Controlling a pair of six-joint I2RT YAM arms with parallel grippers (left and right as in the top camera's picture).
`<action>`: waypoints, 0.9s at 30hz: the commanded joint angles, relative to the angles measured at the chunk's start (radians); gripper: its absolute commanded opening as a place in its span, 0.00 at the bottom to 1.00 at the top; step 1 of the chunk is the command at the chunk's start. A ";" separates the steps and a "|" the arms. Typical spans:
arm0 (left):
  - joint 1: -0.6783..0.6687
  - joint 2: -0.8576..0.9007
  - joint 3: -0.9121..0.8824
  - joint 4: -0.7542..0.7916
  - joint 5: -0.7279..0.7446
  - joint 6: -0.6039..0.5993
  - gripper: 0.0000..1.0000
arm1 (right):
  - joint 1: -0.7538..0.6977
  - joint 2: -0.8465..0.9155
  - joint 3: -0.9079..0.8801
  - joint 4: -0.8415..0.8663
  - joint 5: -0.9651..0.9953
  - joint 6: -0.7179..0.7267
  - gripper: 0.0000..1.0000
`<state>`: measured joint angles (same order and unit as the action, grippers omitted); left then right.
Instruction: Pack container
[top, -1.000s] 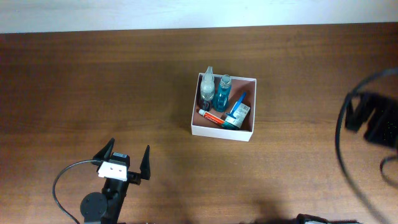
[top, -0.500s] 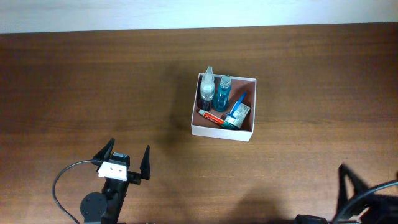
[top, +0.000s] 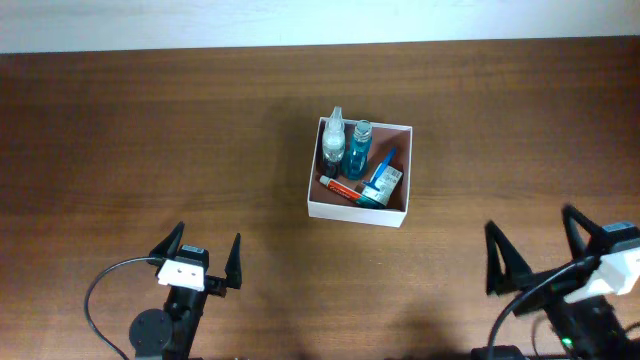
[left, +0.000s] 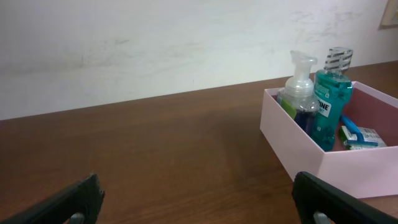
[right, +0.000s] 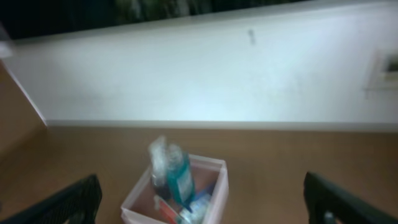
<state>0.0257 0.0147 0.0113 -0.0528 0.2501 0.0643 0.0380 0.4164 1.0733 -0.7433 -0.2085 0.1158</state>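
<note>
My left gripper (top: 208, 240) sits low over the table (top: 150, 130) with its jaws spread wide and nothing between them. The right gripper (top: 528, 220) is the same: jaws fully apart, gripping nothing. The container (top: 355, 213) stands well ahead of both, off to the right of the left jaws and to the left of the right jaws, roughly between the two arms and well apart from each. In the left wrist view its pale wall (left: 298, 155) rises ahead and right of my open jaws, with bare wood in the gap directly in front. In the right wrist view, which is blurred, the box lies ahead and a little left of the middle of the jaw gap. Inside it a clear pump bottle (top: 333, 138) and a blue mouthwash bottle (top: 357, 150) stand upright side by side at the far end. Nearer my jaws lie a red-and-white tube (top: 342, 187) and a small green-and-white carton (top: 384, 182).
</note>
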 joint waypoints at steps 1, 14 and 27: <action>0.004 -0.010 -0.002 -0.008 -0.010 0.013 1.00 | 0.013 -0.088 -0.176 0.161 -0.051 -0.006 0.99; 0.004 -0.010 -0.002 -0.008 -0.010 0.013 1.00 | 0.013 -0.360 -0.639 0.440 -0.023 -0.014 0.99; 0.004 -0.010 -0.002 -0.008 -0.010 0.013 0.99 | 0.012 -0.413 -0.875 0.637 0.056 -0.014 0.99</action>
<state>0.0257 0.0147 0.0113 -0.0528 0.2497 0.0643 0.0422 0.0154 0.2306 -0.1253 -0.2073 0.1040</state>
